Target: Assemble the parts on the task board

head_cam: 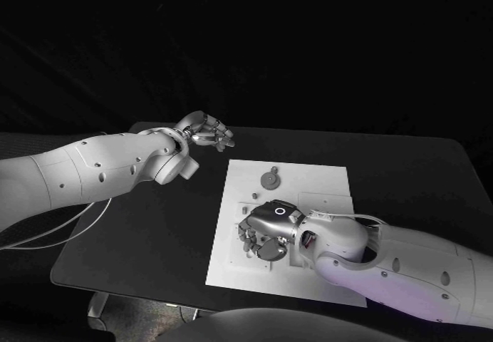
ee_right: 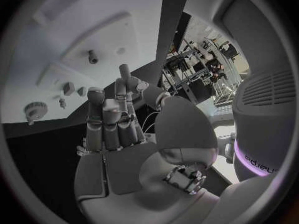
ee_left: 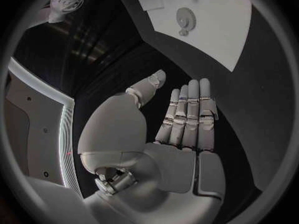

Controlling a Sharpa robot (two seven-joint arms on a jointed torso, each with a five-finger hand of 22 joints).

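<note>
Working step: fitting a round part (head_cam: 272,250) onto the task board (head_cam: 320,178), by my reading; the part is held between the right hand's thumb and fingertips.
Right hand: fingers curled, gripping it with the thumb.
Gear (head_cam: 270,179): beyond that hand, on the board.
Left hand (head_cam: 204,130): spread, holding nothing, off the board above the bench (head_cam: 154,235).
Next move: likely seating the part squarely.
Writing: lettering on the right arm, unreadable.
</note>
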